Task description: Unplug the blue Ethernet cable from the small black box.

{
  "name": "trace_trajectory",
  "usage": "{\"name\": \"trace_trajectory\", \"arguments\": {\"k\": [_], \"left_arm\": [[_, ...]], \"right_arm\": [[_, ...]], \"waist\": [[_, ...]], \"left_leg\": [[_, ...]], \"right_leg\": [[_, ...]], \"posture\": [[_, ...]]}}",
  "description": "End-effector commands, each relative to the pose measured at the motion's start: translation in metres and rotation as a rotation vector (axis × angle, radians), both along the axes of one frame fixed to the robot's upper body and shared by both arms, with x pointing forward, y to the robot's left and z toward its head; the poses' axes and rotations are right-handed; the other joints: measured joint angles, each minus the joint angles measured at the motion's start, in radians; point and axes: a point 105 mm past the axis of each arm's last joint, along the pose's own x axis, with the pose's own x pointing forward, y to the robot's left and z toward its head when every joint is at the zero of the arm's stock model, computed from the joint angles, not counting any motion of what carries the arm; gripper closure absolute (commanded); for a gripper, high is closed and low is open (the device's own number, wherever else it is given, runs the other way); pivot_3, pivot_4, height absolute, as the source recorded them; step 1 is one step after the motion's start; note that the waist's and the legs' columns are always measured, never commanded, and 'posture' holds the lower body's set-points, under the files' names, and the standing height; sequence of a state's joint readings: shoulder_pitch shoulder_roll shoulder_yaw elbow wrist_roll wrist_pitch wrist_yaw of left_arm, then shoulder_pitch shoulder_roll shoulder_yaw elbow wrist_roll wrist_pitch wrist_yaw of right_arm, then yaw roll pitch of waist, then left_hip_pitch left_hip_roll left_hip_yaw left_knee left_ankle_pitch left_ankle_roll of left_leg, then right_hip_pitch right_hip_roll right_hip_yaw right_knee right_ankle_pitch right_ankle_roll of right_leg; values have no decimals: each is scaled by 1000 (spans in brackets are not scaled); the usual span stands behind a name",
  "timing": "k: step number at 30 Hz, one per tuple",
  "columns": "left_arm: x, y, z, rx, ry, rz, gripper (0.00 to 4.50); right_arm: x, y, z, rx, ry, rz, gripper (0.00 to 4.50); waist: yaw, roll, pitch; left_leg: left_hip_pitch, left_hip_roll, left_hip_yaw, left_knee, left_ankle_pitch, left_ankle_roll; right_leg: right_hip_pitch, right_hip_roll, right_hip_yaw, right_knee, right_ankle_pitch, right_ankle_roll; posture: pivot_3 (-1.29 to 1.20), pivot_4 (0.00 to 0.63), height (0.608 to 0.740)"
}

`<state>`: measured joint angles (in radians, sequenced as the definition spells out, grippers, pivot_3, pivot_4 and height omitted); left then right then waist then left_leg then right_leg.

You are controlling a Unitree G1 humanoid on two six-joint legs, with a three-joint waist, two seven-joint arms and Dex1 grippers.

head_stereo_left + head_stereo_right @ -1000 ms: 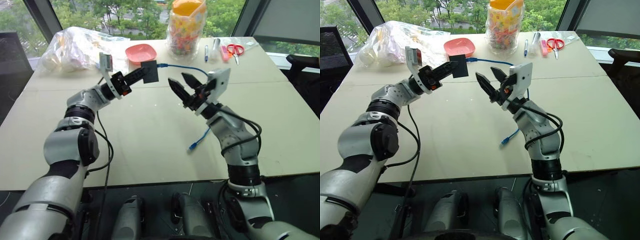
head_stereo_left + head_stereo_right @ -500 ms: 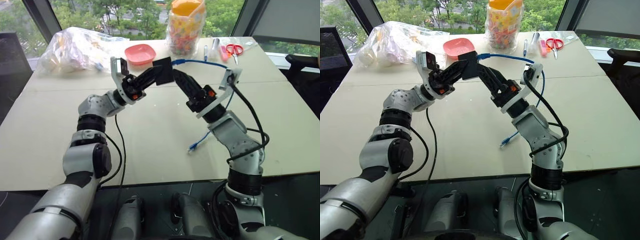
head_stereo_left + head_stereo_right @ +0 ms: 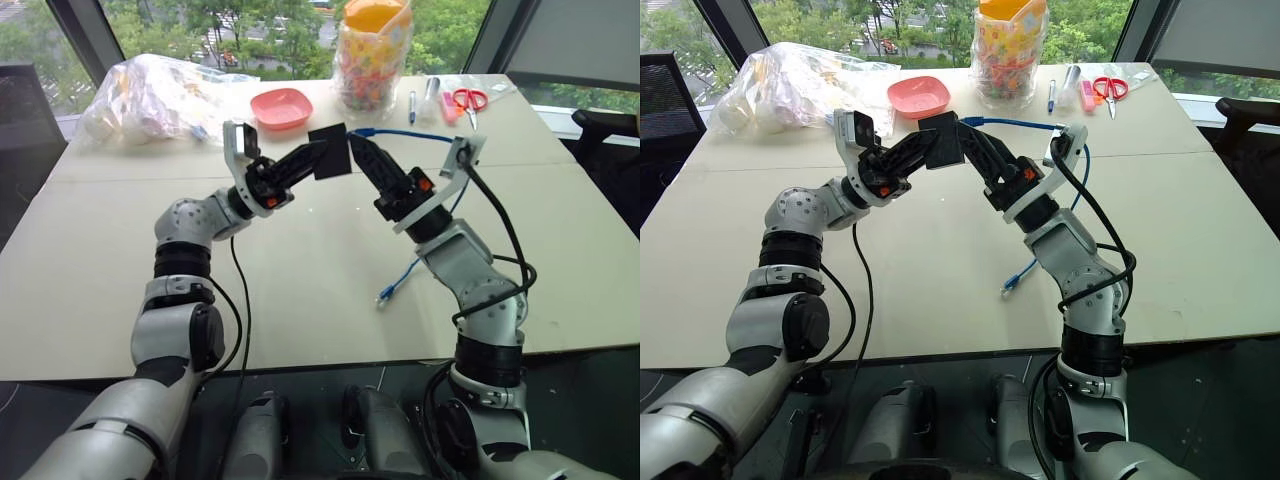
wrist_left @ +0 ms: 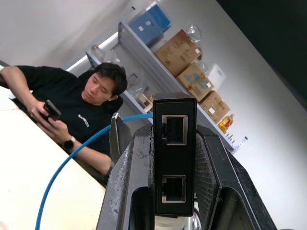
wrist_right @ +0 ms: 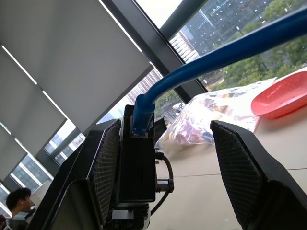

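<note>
My left gripper (image 3: pixel 322 158) is shut on the small black box (image 3: pixel 331 155) and holds it up above the table's middle. In the left wrist view the box (image 4: pixel 174 153) sits between the two fingers with two empty ports facing the camera. The blue Ethernet cable (image 3: pixel 410 132) is plugged into the box's far side, arcs to the right and hangs down to the table. My right gripper (image 3: pixel 362 158) is open around the box's cable end. In the right wrist view one finger (image 5: pixel 105 167) lies beside the box (image 5: pixel 136 167), the other stands apart, and the plug (image 5: pixel 139 115) sits in the box.
The cable's free plug (image 3: pixel 385 295) lies on the table. At the back stand a pink dish (image 3: pixel 281 106), a clear plastic bag (image 3: pixel 150 95), a jar of coloured things (image 3: pixel 372 55), pens (image 3: pixel 412 104) and scissors (image 3: pixel 470 98). A seated person (image 4: pixel 81 112) holds a phone.
My left gripper carried the box to the right, up to my right gripper. The right gripper rolled over, and its fingers now straddle the box's cable end.
</note>
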<state>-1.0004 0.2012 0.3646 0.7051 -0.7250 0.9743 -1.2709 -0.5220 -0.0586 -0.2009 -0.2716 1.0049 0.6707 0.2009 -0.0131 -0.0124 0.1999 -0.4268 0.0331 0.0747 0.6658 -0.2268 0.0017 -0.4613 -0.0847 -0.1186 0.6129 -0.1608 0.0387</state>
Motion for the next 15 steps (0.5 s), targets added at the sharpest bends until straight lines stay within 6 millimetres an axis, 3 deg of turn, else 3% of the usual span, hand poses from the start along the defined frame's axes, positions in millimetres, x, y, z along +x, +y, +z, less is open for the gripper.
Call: {"name": "trace_trajectory", "arguments": {"k": [1,4,5,13,15], "left_arm": [[-6,-3,9,-10,-42,-23,4009],[-7,-5,8,-6,-41,-29,4009],[-8,-5,8,-5,-41,-30,4009],[-3,-3,9,14,-54,7,4009],[3,9,12,15,-60,66,4009]], "right_arm": [[-5,4,16,26,-59,22,2743],[-6,6,17,25,-62,34,4259],[-6,8,17,22,-60,41,4456],[-8,18,11,12,-36,94,4456],[1,4,9,36,-11,11,4456]], "waist": [[0,0,0],[0,0,0],[0,0,0],[0,0,0],[0,0,0]], "left_leg": [[0,0,0,0,0,0],[0,0,0,0,0,0],[0,0,0,0,0,0],[0,0,0,0,0,0],[0,0,0,0,0,0]], "right_leg": [[0,0,0,0,0,0],[0,0,0,0,0,0],[0,0,0,0,0,0],[0,0,0,0,0,0],[0,0,0,0,0,0]], "posture": [[0,150,740],[0,150,740],[0,150,740],[0,150,740],[0,150,740]]}}
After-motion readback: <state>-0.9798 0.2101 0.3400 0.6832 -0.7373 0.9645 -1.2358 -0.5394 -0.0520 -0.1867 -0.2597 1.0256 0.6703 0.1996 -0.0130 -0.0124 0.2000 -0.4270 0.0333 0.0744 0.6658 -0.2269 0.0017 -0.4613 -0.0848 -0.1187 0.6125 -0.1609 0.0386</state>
